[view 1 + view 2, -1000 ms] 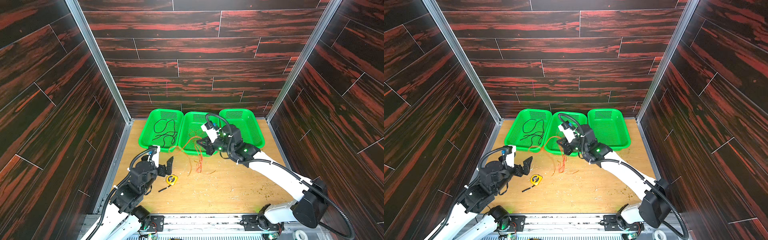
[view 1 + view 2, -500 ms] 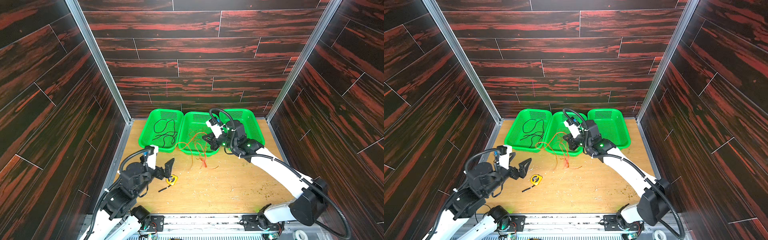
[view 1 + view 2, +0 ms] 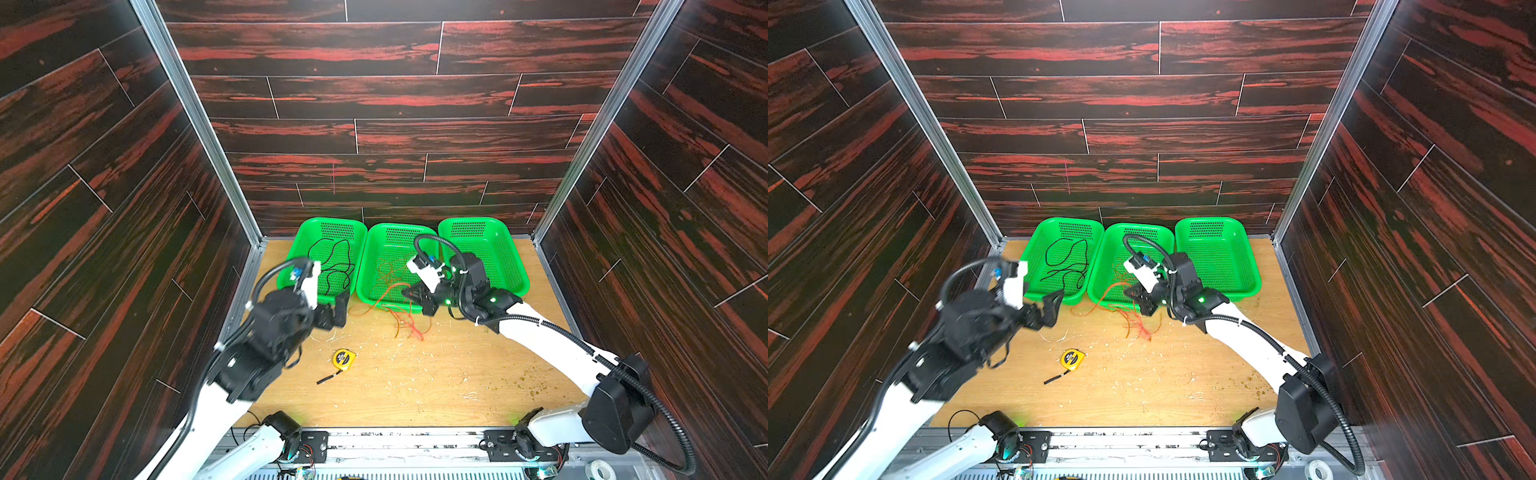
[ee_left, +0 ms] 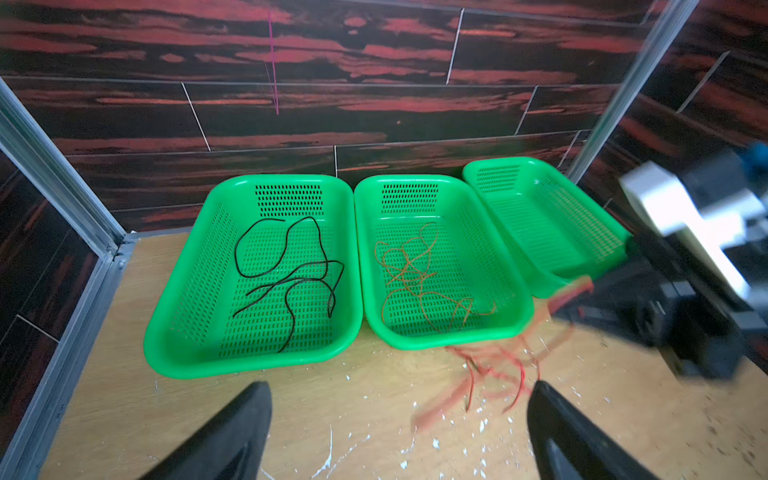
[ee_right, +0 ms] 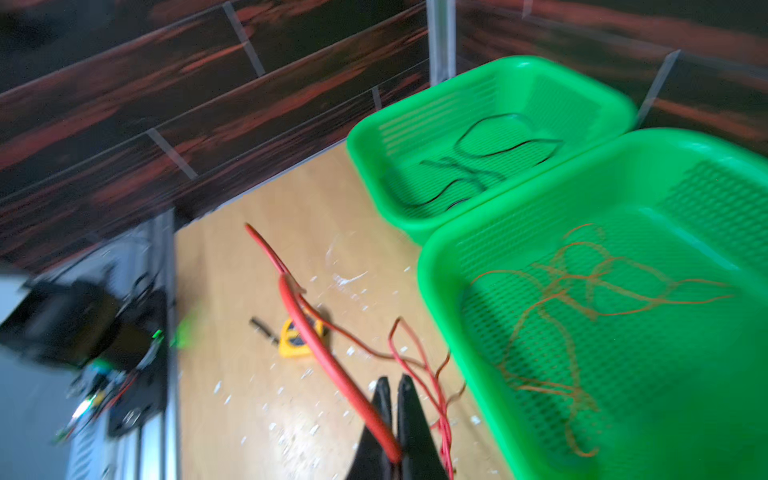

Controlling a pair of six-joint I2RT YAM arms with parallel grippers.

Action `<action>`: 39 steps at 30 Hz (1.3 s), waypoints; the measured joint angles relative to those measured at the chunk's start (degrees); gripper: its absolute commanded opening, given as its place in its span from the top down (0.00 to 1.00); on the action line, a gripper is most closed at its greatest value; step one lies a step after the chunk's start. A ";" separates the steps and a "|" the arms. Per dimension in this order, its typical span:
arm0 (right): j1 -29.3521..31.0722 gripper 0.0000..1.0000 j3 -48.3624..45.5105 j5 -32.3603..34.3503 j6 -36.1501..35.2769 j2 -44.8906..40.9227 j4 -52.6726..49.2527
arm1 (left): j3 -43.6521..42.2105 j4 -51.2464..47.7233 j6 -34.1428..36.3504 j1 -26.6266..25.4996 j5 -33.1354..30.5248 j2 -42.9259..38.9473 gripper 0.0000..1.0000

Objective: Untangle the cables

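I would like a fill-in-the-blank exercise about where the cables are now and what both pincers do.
The cable in the middle basket is ____.
The right pincer is ____ on the red cable.
The left pincer stands ____.
The tape measure on the table is ____.
Missing words: orange; shut; open; yellow.

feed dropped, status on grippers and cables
Right gripper shut on red cable; left gripper open, empty. Black cable in left basket, orange cable in middle basket. Tape measure on table.
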 measured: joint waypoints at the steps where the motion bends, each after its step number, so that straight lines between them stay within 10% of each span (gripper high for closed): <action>1: 0.00 1.00 -0.61 -1.01 -0.42 -0.52 0.35 | 0.07 0.24 0.04 0.24 -0.15 1.16 0.06; 10: 0.70 1.00 -1.97 -9.25 -4.90 -4.20 1.84 | -3.74 7.19 6.32 4.50 7.56 7.87 0.24; 21: 2.34 1.00 -2.10 -14.69 -9.09 -4.22 1.84 | -11.93 11.50 18.86 4.50 26.45 10.23 0.23; 39: 5.11 1.00 -2.10 -15.17 -11.41 -4.22 0.31 | -15.91 13.75 29.97 2.75 36.52 14.23 0.24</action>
